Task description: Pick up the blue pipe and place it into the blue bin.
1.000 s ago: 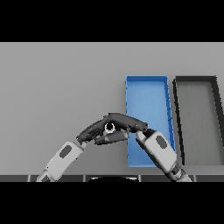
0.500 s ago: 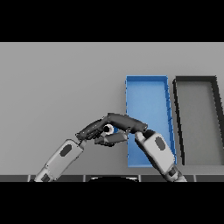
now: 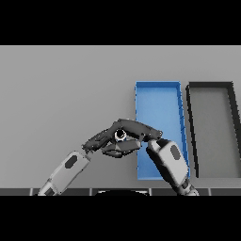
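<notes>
So the right hand is gripping the blue pipe (image 3: pixel 120 135), taking it over from the left hand, just left of the blue bin (image 3: pixel 157 89). Handover step, I'd guess; once the left hand lets go, the right hand's needing to swing right over the bin and let go.

matt blue bin (image 3: pixel 159 106), matt grey table (image 3: pixel 66 89)

The left hand (image 3: pixel 109 139) and right hand (image 3: pixel 136 129) overlap, hiding most of the pipe (image 3: pixel 120 135) (only a ring-like end peeks out); the right hand's fingers are unreadable.
</notes>
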Available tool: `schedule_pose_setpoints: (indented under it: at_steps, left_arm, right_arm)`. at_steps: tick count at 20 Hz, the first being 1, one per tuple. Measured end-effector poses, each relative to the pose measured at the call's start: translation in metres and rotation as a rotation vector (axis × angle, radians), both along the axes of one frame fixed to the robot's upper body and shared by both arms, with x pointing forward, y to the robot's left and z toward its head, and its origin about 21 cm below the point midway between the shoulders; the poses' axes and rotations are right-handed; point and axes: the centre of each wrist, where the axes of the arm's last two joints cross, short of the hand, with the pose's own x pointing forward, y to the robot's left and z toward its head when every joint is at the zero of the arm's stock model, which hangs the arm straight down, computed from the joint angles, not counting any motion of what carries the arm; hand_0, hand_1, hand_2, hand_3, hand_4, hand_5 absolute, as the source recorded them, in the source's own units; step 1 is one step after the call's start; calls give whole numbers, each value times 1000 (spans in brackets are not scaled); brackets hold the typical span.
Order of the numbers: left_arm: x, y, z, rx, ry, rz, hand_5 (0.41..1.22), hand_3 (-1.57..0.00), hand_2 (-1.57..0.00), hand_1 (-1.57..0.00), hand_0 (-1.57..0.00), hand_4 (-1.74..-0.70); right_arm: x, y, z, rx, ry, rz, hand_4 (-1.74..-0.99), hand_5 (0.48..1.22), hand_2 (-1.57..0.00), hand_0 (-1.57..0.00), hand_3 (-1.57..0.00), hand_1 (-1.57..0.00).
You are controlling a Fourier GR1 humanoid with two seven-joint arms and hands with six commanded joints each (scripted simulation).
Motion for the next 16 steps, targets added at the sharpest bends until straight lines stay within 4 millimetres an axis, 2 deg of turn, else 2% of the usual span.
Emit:
schedule_pose_setpoints:
  at_steps: [1,4,6,8,9,11,14,16]
  left_arm:
    - [0,-1,1,2,2,-2,534,-5,-5,-5,-6,-911]
    - [-3,-4,-2,7,20,-9,507,-2,-2,-2,-3,-915]
    - [-4,-4,2,5,23,-11,503,-1,-1,-1,-1,-920]
    - [-5,-1,0,17,31,-8,503,0,0,0,0,-917]
    - [-7,1,1,4,23,-9,503,0,0,0,0,-915]
    - [-7,-1,4,9,19,-9,502,0,0,0,0,-908]
    - [-8,4,2,-3,2,-11,492,1,1,1,1,-906]
    - [-4,2,6,-12,9,-13,491,1,1,1,1,-907]
  right_arm:
    - [1,4,11,8,12,-1,-1581,1221,-1571,-1571,-1571,-1571]
    - [7,-6,35,41,80,-7,-1659,1221,-1571,-1571,-1571,-1571]
    - [12,-14,55,64,138,-30,-1689,1171,-1571,-1571,-1571,-1571]
    - [16,-18,90,142,126,-23,-1707,1141,-1571,-1571,-1571,-1571]
    - [21,-27,103,195,119,-28,-1714,1134,-1571,-1571,-1571,-1571]
    - [29,-32,134,236,35,-75,-1724,1117,-1571,-1571,-1571,-1571]
    - [48,-49,161,270,22,-236,-1732,1117,-1571,-1571,-1571,-1571]
    - [67,-63,165,264,29,-367,-1735,1131,-1571,-1571,-1571,-1571]
